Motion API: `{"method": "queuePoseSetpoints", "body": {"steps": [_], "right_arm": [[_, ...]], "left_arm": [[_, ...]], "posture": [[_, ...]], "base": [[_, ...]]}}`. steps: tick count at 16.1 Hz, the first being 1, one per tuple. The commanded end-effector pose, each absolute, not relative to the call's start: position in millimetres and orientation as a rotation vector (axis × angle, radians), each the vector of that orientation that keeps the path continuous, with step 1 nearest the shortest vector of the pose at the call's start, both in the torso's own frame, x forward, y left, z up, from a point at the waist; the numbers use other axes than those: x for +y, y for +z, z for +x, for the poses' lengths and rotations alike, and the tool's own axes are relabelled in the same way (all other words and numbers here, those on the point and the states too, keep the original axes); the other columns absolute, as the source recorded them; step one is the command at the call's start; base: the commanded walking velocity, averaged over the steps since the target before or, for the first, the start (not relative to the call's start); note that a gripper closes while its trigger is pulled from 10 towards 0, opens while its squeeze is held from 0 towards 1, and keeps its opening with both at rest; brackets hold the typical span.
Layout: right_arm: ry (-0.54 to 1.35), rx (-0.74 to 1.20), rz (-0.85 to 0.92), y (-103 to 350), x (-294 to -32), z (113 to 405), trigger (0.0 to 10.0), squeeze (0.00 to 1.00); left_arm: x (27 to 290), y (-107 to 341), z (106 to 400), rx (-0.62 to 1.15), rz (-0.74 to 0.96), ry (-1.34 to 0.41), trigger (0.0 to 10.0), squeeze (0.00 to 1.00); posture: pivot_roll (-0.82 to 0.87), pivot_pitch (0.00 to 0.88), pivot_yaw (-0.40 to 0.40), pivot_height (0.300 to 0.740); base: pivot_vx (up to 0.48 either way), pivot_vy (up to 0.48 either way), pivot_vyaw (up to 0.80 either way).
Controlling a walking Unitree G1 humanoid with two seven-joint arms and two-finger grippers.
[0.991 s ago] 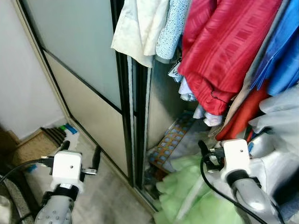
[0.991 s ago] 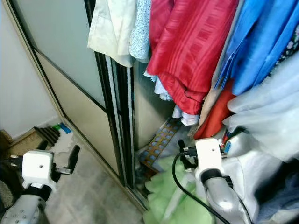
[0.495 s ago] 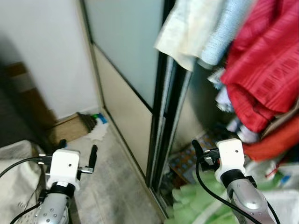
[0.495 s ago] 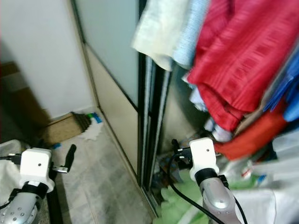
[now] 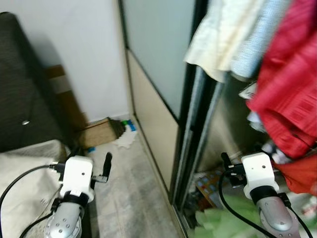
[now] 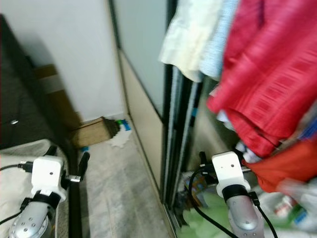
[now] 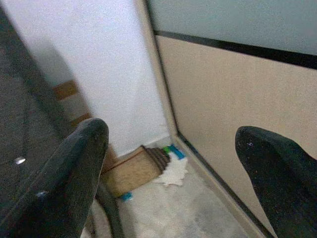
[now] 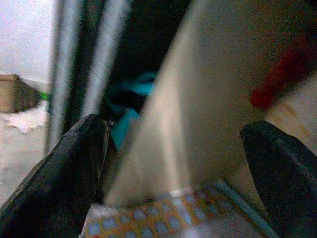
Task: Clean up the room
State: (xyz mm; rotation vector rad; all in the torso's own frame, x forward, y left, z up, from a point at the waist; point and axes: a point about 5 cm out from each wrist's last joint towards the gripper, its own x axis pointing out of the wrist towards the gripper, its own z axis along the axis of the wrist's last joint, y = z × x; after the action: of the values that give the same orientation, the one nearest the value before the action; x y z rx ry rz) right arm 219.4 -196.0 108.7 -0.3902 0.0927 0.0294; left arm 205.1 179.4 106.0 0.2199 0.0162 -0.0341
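Both arms are held low in front of me. My left gripper (image 5: 90, 156) is open and empty above the grey floor, facing the wall corner. There, a white rag (image 7: 173, 171) lies beside a cardboard box (image 5: 99, 133), with a small blue and green item (image 5: 130, 125) next to it. My right gripper (image 8: 173, 131) is open and empty at the wardrobe opening, one black finger (image 5: 225, 161) showing ahead of its white housing. Below it lies a crumpled green cloth (image 5: 223, 225). A patterned orange and blue mat (image 8: 148, 223) lies on the wardrobe floor.
The sliding wardrobe door (image 5: 158, 74) and its black frame (image 5: 190, 129) stand straight ahead. Cream (image 5: 223, 39), pale blue (image 5: 257, 44) and red (image 5: 287, 94) garments hang at the right. Dark furniture (image 5: 25, 89) and a beige cloth (image 5: 25, 168) are at my left.
The camera has swung to the left: the wardrobe interior slid to the right of the picture, and the wall corner and dark furniture came in. Both grippers stay open and empty.
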Motion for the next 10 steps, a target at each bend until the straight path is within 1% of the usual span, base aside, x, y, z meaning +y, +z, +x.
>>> {"method": "queuePoseSetpoints", "body": {"steps": [1,10], "right_arm": [[0.053,0.044,-0.386,117.8,-188.5,222.2,10.0,0.00],[0.062,0.067,-0.367,113.1,-189.2,215.8,10.0,0.00]], "left_arm": [[184.2,104.0,204.1,0.030,0.235,-0.020,10.0,0.00],[183.3,102.0,203.9,0.036,0.229,-0.031,10.0,0.00]], "posture": [[-0.01,0.000,-0.028,0.740],[-0.01,0.010,-0.030,0.740]], "base": [[0.000,0.000,0.80],[0.000,0.000,0.80]]}}
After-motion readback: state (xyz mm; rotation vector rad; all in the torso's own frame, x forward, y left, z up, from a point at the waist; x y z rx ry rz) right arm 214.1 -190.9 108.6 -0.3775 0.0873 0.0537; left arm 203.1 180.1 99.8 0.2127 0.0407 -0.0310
